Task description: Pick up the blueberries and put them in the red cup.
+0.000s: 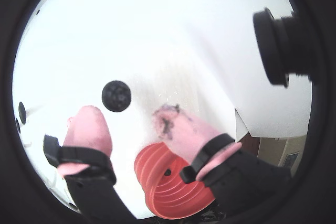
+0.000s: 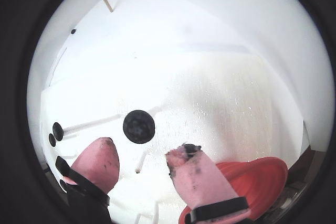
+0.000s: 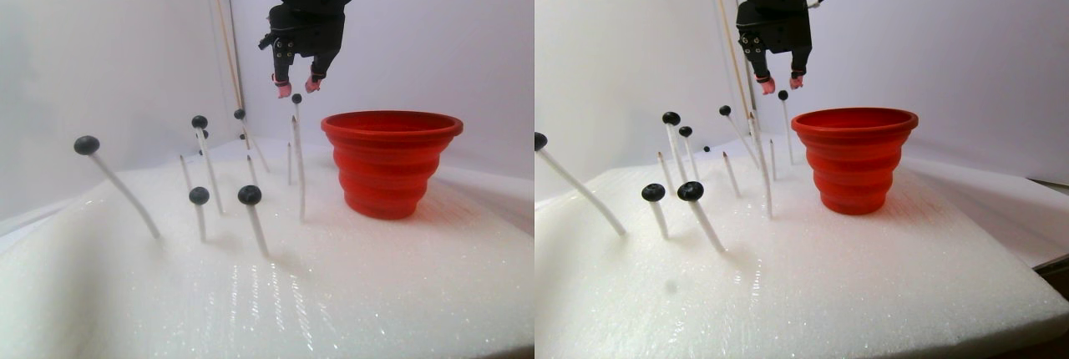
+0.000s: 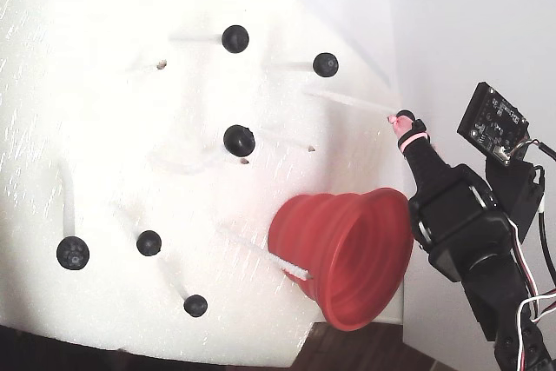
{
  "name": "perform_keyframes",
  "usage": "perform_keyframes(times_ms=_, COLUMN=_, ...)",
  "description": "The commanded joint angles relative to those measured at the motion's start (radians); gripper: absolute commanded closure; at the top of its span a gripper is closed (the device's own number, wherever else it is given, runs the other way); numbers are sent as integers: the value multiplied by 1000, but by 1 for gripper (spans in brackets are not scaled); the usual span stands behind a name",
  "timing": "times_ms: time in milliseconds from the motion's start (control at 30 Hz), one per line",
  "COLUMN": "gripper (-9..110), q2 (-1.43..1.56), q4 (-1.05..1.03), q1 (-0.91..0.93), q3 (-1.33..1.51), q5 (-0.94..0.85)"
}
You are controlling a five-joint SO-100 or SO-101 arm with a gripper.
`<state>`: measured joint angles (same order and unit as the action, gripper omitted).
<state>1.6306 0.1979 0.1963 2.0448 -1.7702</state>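
Blueberries (image 3: 250, 194) are sitting on white sticks (image 3: 206, 175) in foam (image 3: 351, 292), w/ red cup (image 3: 391, 161) at 3 o'clock of them. Gripper (image 2: 142, 163) is hanging wide, empty; wrist views are showing one berry (image 2: 139, 126) at 12 o'clock between pink fingertips (image 2: 100, 158).

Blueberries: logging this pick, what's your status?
Gripper open, empty, hovering above one blueberry on its stick. Red cup upright beside it. Nothing between the fingertips and the berry.

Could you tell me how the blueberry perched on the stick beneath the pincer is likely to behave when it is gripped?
The blueberry is round, so it may slip or roll from the pink fingertips. Its thin white stick will probably flex sideways. It looks small and likely light.
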Motion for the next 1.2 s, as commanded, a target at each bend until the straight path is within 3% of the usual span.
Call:
perform_keyframes(times_ms=0, gripper=83, q2=11, q4=31, q1=-8, q3=-92, q5=-2)
perform_keyframes(times_ms=1167, gripper=85, q2=-130, q4=133, q1=-12, q3=-178, q5=15)
